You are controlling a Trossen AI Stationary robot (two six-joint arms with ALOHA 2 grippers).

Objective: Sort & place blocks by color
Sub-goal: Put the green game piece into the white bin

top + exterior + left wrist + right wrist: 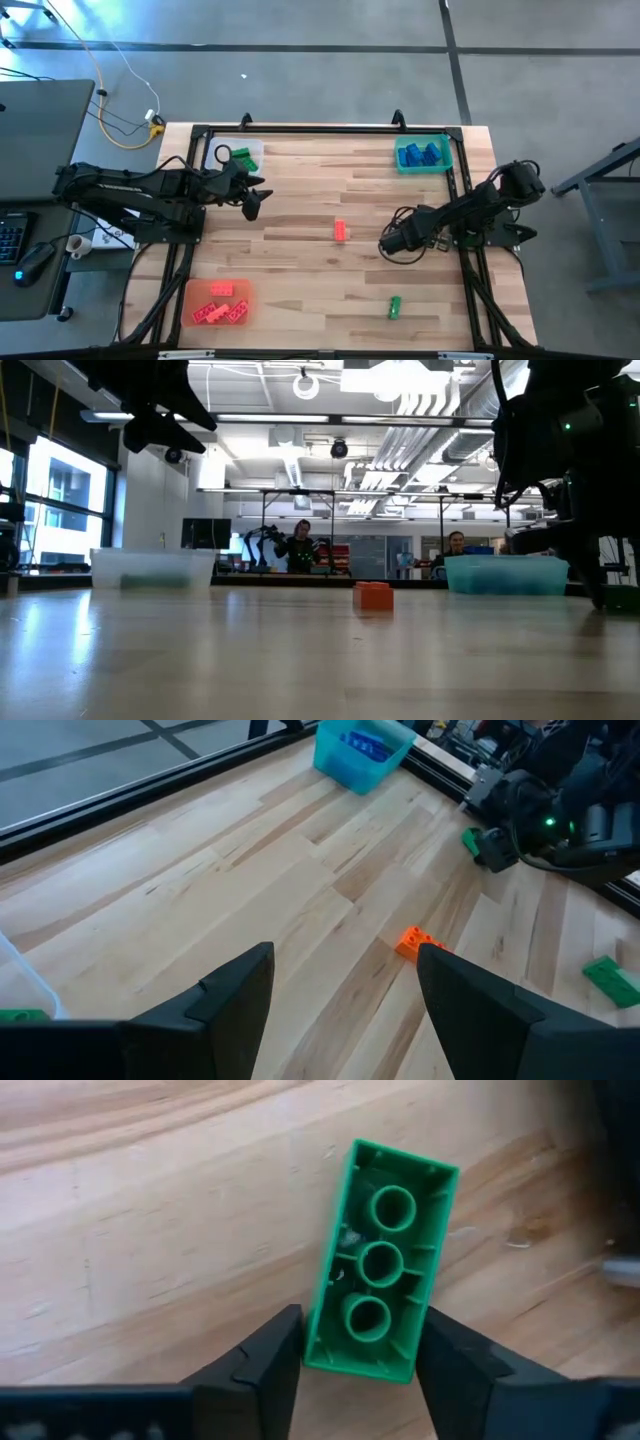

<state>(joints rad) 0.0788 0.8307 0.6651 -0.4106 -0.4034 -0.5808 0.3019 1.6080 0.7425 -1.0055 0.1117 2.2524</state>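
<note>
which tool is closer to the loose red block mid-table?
Right. The right tool, closing on a green block, sits just beside the red block toward the right edge. The left tool, open, hangs farther off on the block's other side, near the clear tray.

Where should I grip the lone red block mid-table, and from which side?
Pinch the red block across its two long sides, coming straight down from above: it lies flat and alone on the table, so both long sides are open.
</note>
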